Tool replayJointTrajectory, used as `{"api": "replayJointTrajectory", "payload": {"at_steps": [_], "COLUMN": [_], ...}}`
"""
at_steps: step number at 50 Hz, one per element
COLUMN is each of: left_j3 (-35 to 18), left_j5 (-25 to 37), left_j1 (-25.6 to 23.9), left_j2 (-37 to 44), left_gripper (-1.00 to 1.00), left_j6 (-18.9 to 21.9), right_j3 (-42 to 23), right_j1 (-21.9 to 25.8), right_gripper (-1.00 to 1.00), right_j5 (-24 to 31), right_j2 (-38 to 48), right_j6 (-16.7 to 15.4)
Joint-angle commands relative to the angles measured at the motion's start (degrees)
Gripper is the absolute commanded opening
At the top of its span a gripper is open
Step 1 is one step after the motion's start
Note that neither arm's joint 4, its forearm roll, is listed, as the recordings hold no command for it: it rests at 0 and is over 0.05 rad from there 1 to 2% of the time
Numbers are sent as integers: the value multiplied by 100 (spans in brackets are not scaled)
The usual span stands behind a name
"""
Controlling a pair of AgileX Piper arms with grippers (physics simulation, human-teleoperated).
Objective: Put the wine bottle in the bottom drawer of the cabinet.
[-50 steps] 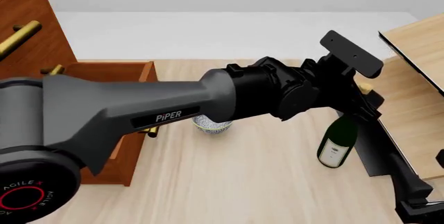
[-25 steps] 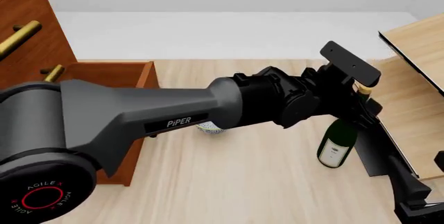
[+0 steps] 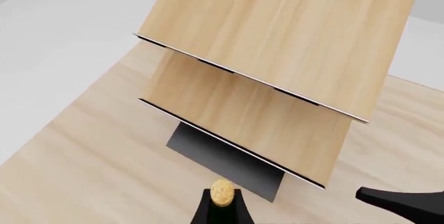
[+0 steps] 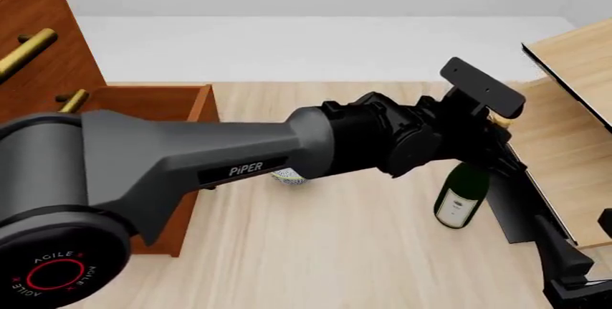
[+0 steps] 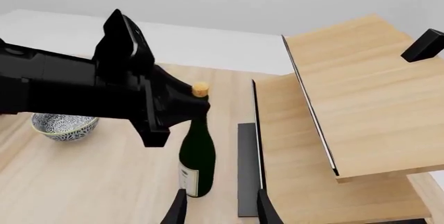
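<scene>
Now, left wrist view: the wine bottle (image 3: 222, 212) is right below this camera, with its cork (image 3: 222, 190) pointing up. Close behind it stands the pale shelf unit (image 3: 277, 52) on the table (image 3: 83, 156).
Front view, pincer: the left gripper (image 4: 489, 145) sits on the bottle's neck, just under the cork. It looks closed on the neck, though the black arm hides much of it.
Front view, change: half a second ago the bottle stood straighter and a bit more to the right. Now it leans and has slid a little left, so the hold seems to work and the carry can start.
Front view, goal: the bottom drawer (image 4: 143, 97) is pulled out of the cabinet (image 4: 39, 29), far to the left, well apart from the bottle.
Front view, room: a small bowl (image 4: 287, 176) lies between bottle and drawer, partly hidden by the arm. The bottle probably has to go up and over it.
Right wrist view, pincer: the right gripper (image 5: 222, 211) has its fingers apart and holds nothing.
Right wrist view, edges: the shelf's dark foot is just beside the bottle's base, so moving left is the safe way.
</scene>
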Motion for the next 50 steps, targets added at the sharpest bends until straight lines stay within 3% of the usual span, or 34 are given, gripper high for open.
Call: {"api": "replayJointTrajectory", "payload": {"at_steps": [1,13,18,35,50], "left_j3": [307,462,877,1414,1337], "left_j5": [-343,-527,-401,-178,316], "left_j1": [21,144,184,331,588], "left_j2": [-86,-235,-976,-2355,-3297], "left_gripper": [-100,-100,-100,-100,-100], "left_j6": [138,280,311,463,689], "right_j3": [0,0,-1,-3,-1], "right_j1": [-3,14,23,112,152], "right_gripper": [100,100,100,100,100], "right_j5": [-10,-45,-72,-149,-218], "right_j2": [1,0,1,3,-3], "right_j6": [-16,-18,-43,-83,-107]}}
